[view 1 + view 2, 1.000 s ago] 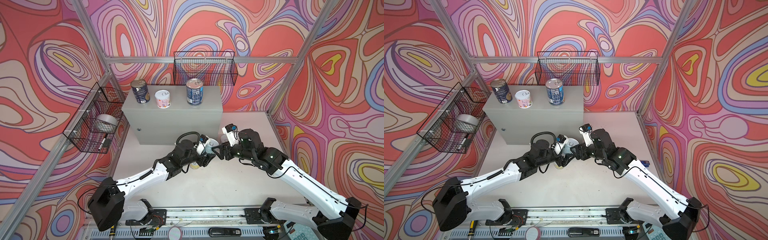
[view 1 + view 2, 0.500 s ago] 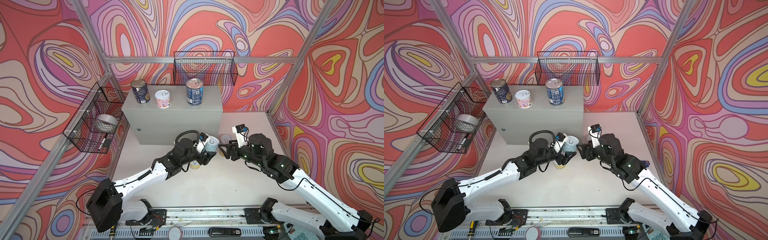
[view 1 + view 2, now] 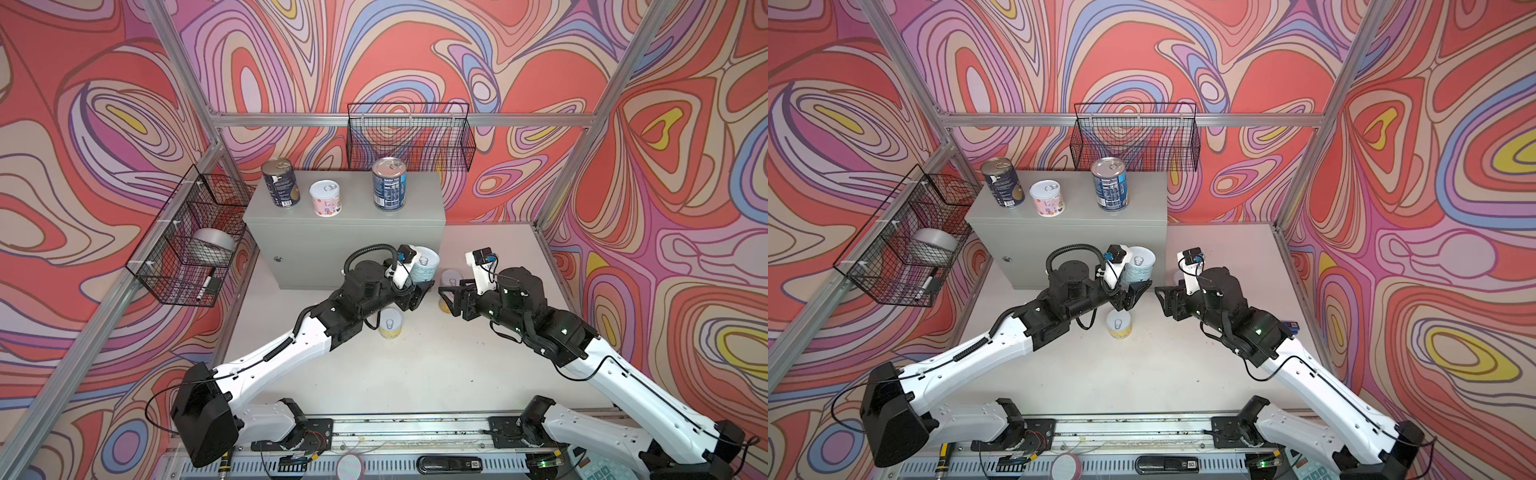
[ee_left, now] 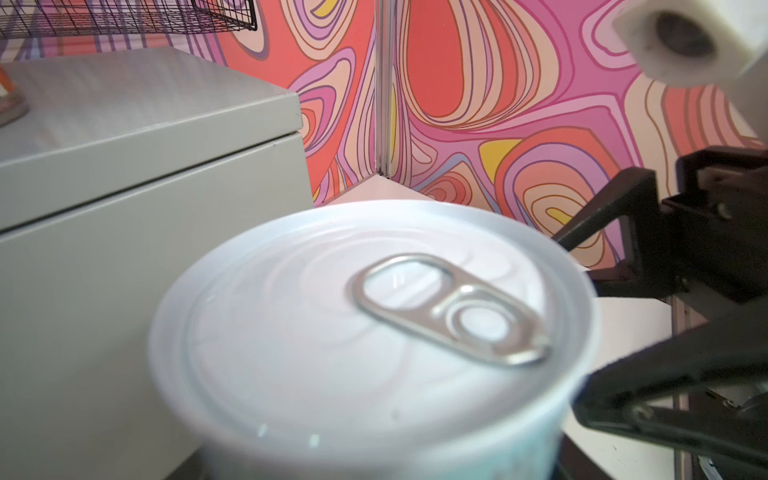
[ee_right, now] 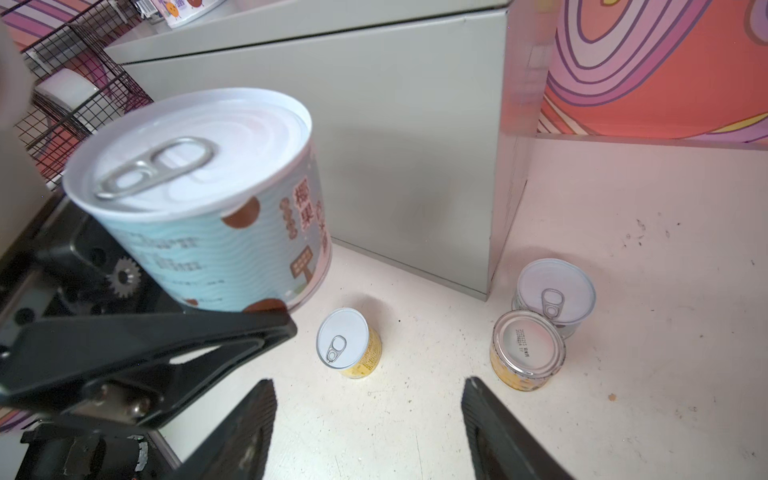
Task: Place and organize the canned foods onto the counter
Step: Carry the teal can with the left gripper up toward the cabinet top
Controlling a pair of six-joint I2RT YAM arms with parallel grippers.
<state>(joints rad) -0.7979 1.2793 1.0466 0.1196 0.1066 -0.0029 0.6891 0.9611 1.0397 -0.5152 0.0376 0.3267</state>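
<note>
Your left gripper [image 3: 419, 286] was clamped on the pale-blue can [image 3: 424, 266], held upright, off the table [image 3: 415, 365], just in front of the counter [image 3: 345, 245] near its right corner. Your right gripper [image 3: 449, 297], facing it w/ a small gap between, stood part open, jaws apart around nothing. Below: yellow can [image 3: 391, 326] upright on the table under the left wrist; orange can [image 5: 525, 351] and white can [image 5: 555, 293] touching, beside the counter's right corner. On the counter top: two dark-blue cans [image 3: 281, 183] [image 3: 389, 183] w/ the pink can [image 3: 326, 198] between, all upright, apart.
</note>
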